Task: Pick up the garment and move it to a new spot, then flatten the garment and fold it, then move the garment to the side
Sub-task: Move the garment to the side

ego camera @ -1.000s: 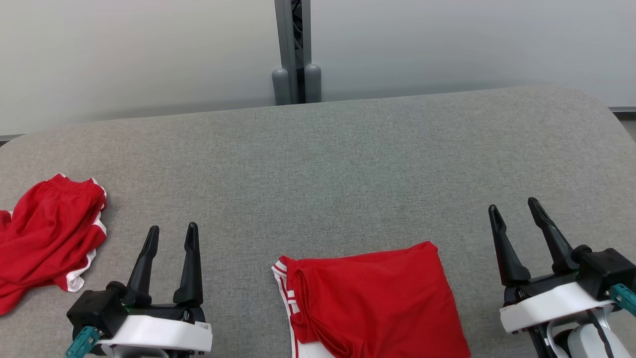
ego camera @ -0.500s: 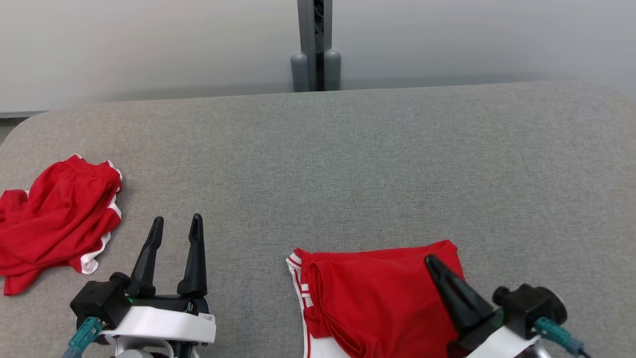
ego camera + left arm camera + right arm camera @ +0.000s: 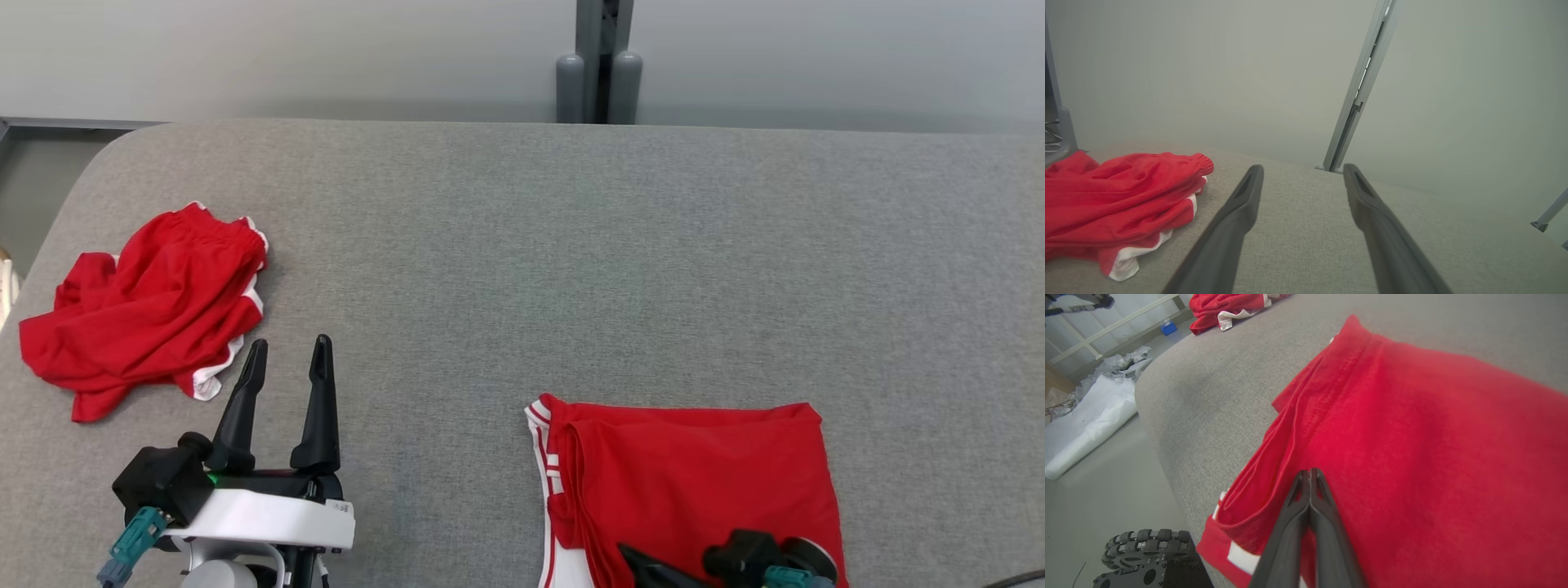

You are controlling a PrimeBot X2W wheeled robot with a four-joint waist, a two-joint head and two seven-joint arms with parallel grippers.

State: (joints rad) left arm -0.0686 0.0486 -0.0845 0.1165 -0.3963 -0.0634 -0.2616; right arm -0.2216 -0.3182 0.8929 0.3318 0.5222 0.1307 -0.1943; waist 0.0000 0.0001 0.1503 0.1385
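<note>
Lower right, our right gripper (image 3: 633, 557), fingers together, sits over the folded garment (image 3: 694, 465); pushing, we risk rumpling it. Left gripper (image 3: 287, 353) gapes.

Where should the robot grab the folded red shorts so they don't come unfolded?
Probably the left edge with the white stripes of the folded red shorts: the layers stack up there. Coming from the left, low along the table, one pinch should catch them all together.
</note>
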